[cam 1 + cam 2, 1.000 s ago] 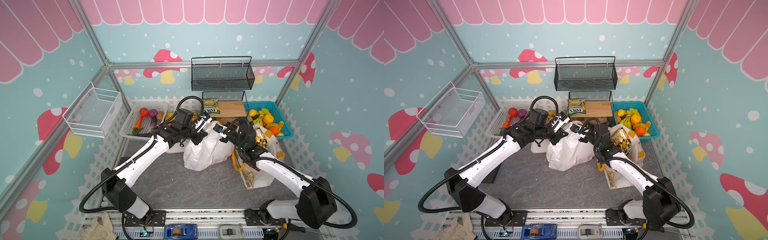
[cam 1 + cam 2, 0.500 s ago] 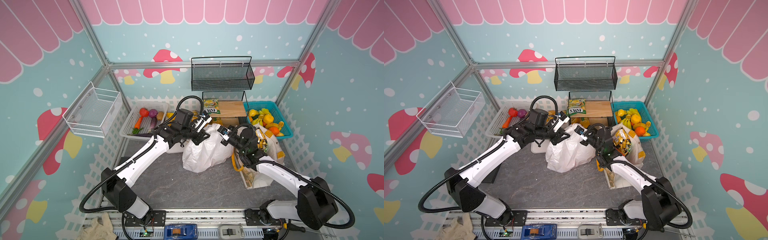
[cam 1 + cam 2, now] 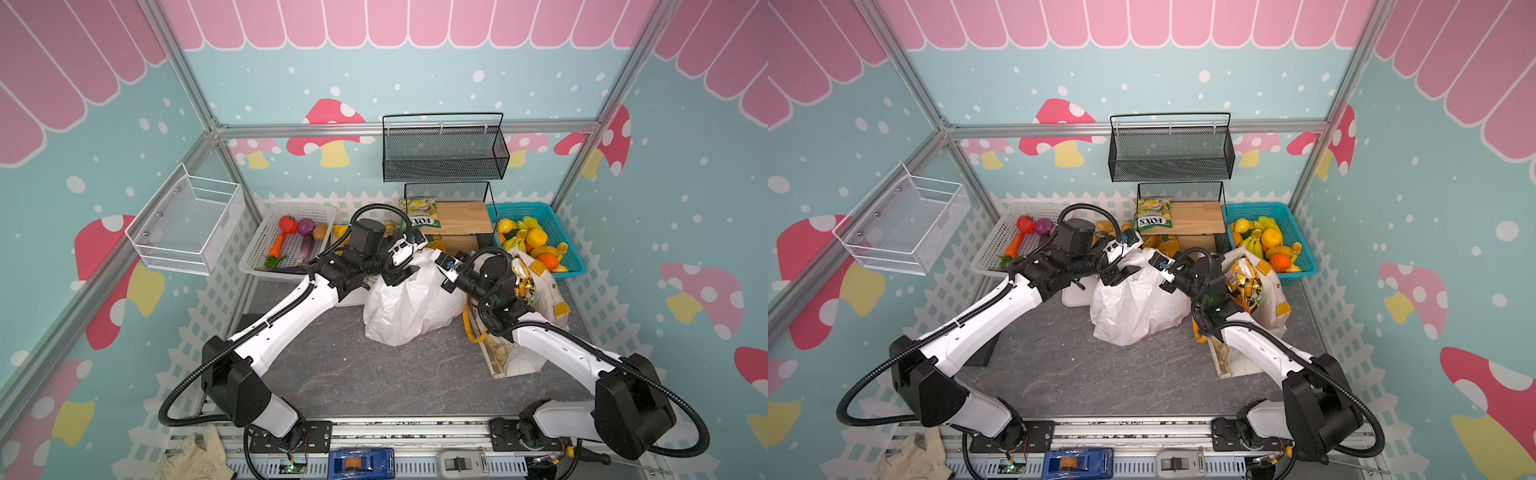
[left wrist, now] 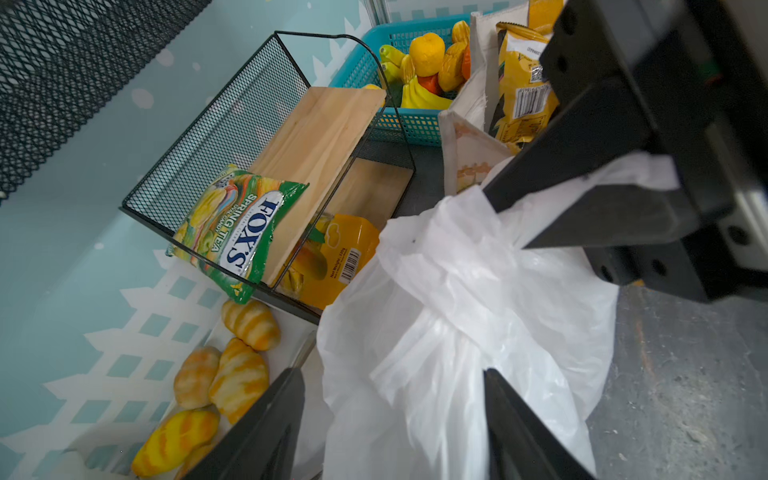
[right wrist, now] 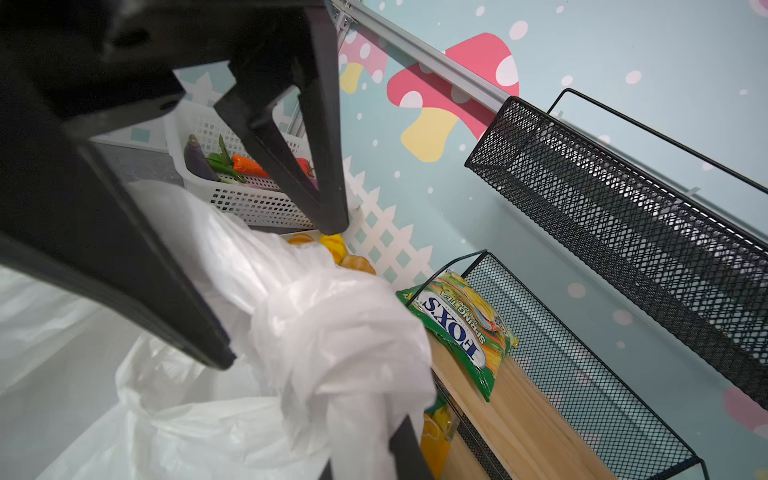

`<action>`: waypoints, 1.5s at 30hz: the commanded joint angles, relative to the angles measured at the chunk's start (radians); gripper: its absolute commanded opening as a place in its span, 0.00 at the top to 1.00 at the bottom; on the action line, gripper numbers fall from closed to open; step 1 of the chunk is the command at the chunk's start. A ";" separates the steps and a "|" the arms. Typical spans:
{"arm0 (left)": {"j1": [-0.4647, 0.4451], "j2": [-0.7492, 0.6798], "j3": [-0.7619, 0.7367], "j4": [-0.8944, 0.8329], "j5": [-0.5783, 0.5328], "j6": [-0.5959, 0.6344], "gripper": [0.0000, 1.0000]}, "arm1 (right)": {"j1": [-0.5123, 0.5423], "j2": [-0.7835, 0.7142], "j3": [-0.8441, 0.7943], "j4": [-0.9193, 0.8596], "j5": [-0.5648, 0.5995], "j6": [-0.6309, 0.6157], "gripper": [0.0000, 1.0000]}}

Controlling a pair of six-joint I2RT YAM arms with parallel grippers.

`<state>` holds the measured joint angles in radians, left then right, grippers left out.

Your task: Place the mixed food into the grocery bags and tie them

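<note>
Left fingers (image 4: 286,415) wide, straddling white bag (image 3: 409,299); right fingers (image 4: 582,145) clamped on its handle (image 4: 631,170). Knot seemingly half done; tote (image 3: 544,291) filled, untied; vegetables (image 3: 276,248) unpacked in basket (image 3: 255,253).

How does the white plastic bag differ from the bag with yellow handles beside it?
The white plastic bag is thin and crinkly; the tote looks stiff and holds its shape. The plastic bag's top is gathered into a twist, while the tote's mouth stands open with snack packets poking out. The plastic bag is plain white; the tote has yellow handles. Both stand on the grey tabletop.
</note>
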<state>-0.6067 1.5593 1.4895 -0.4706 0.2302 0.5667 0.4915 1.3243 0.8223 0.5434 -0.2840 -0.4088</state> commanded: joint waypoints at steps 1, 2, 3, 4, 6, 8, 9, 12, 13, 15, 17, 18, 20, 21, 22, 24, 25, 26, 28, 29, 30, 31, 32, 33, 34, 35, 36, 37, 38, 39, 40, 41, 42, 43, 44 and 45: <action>-0.005 0.041 0.037 0.019 0.010 0.096 0.31 | -0.003 -0.020 -0.002 0.018 -0.024 0.008 1.00; -0.005 0.050 0.042 0.020 0.026 0.100 0.31 | -0.003 -0.020 -0.001 0.018 -0.025 0.007 1.00; -0.006 0.058 0.048 0.018 0.037 0.102 0.32 | -0.002 -0.021 0.000 0.018 -0.024 0.007 1.00; -0.006 0.066 0.053 0.019 0.048 0.101 0.33 | -0.003 -0.022 -0.001 0.018 -0.024 0.005 1.00; -0.006 0.083 0.067 0.021 0.059 0.099 0.36 | -0.003 -0.024 -0.001 0.017 -0.029 0.004 1.00; -0.005 0.101 0.082 0.029 0.063 0.091 0.43 | -0.003 -0.023 -0.001 0.015 -0.033 0.004 1.00; -0.005 0.106 0.086 0.034 0.066 0.088 0.46 | -0.002 -0.024 -0.001 0.016 -0.036 0.003 1.00; -0.007 0.117 0.088 0.050 0.067 0.093 0.58 | -0.003 -0.026 -0.001 0.007 -0.038 -0.003 1.00; -0.008 0.116 0.084 0.059 0.059 0.098 0.64 | -0.003 -0.028 -0.001 -0.001 -0.037 -0.008 1.00; -0.006 0.113 0.076 0.068 0.037 0.116 0.78 | -0.003 -0.036 -0.003 -0.018 -0.029 -0.023 0.99; -0.005 0.104 0.061 0.088 0.013 0.134 0.84 | -0.005 -0.051 -0.008 -0.042 -0.012 -0.037 0.94; -0.007 0.098 0.052 0.100 0.010 0.143 0.85 | -0.008 -0.057 -0.010 -0.053 -0.009 -0.042 0.91; -0.005 0.083 0.029 0.124 0.016 0.159 0.86 | -0.021 -0.075 -0.018 -0.080 -0.023 -0.044 0.82; -0.006 0.078 0.023 0.129 0.024 0.164 0.87 | -0.027 -0.082 -0.022 -0.091 -0.037 -0.043 0.78; -0.006 0.074 0.018 0.130 0.032 0.172 0.87 | -0.036 -0.091 -0.027 -0.099 -0.057 -0.039 0.74; -0.006 0.071 0.011 0.130 0.047 0.184 0.88 | -0.050 -0.102 -0.034 -0.107 -0.096 -0.029 0.68; -0.006 0.069 0.008 0.128 0.052 0.190 0.88 | -0.057 -0.105 -0.036 -0.106 -0.117 -0.022 0.65; -0.006 0.067 0.002 0.126 0.058 0.199 0.88 | -0.060 -0.103 -0.034 -0.106 -0.129 -0.016 0.63; -0.006 0.060 -0.004 0.121 0.074 0.209 0.88 | -0.062 -0.091 -0.018 -0.112 -0.149 -0.010 0.60; -0.006 0.058 -0.006 0.121 0.078 0.211 0.88 | -0.062 -0.077 -0.004 -0.122 -0.163 -0.010 0.58; -0.006 0.056 -0.010 0.121 0.082 0.211 0.88 | -0.062 -0.065 0.008 -0.128 -0.173 -0.009 0.57; -0.006 0.054 -0.011 0.120 0.085 0.211 0.88 | -0.062 -0.052 0.021 -0.134 -0.182 -0.008 0.55; -0.006 0.052 -0.014 0.119 0.089 0.211 0.88 | -0.062 -0.038 0.033 -0.140 -0.193 -0.011 0.55; -0.006 0.051 -0.015 0.118 0.089 0.212 0.88 | -0.063 -0.026 0.043 -0.143 -0.200 -0.011 0.54; -0.007 0.050 -0.017 0.115 0.089 0.215 0.88 | -0.062 -0.014 0.053 -0.144 -0.206 -0.011 0.54; -0.007 0.050 -0.016 0.110 0.092 0.220 0.88 | -0.062 -0.004 0.061 -0.144 -0.209 -0.012 0.54; -0.007 0.050 -0.016 0.107 0.091 0.223 0.88 | -0.062 0.004 0.068 -0.144 -0.212 -0.013 0.54; -0.008 0.051 -0.013 0.102 0.091 0.224 0.88 | -0.062 0.012 0.076 -0.144 -0.214 -0.015 0.53; -0.008 0.053 -0.011 0.097 0.092 0.227 0.88 | -0.062 0.019 0.084 -0.144 -0.213 -0.019 0.54; -0.007 0.054 -0.009 0.088 0.090 0.231 0.88 | -0.062 0.026 0.090 -0.143 -0.208 -0.021 0.54; -0.008 0.056 -0.005 0.084 0.088 0.234 0.88 | -0.063 0.030 0.096 -0.143 -0.202 -0.027 0.54; -0.008 0.057 -0.004 0.082 0.084 0.234 0.88 | -0.062 0.035 0.099 -0.143 -0.197 -0.035 0.55; -0.008 0.059 -0.001 0.079 0.083 0.234 0.88 | -0.062 0.040 0.102 -0.144 -0.191 -0.041 0.57; -0.007 0.059 0.000 0.078 0.082 0.236 0.88 | -0.062 0.044 0.107 -0.145 -0.187 -0.046 0.58; -0.008 0.059 0.001 0.078 0.083 0.236 0.88 | -0.062 0.049 0.110 -0.144 -0.185 -0.051 0.60; -0.008 0.060 0.002 0.078 0.085 0.233 0.88 | -0.062 0.055 0.113 -0.146 -0.184 -0.054 0.61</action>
<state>-0.6041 1.6382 1.4853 -0.3702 0.2882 0.7631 0.4297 1.3560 0.9005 0.4072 -0.4660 -0.4339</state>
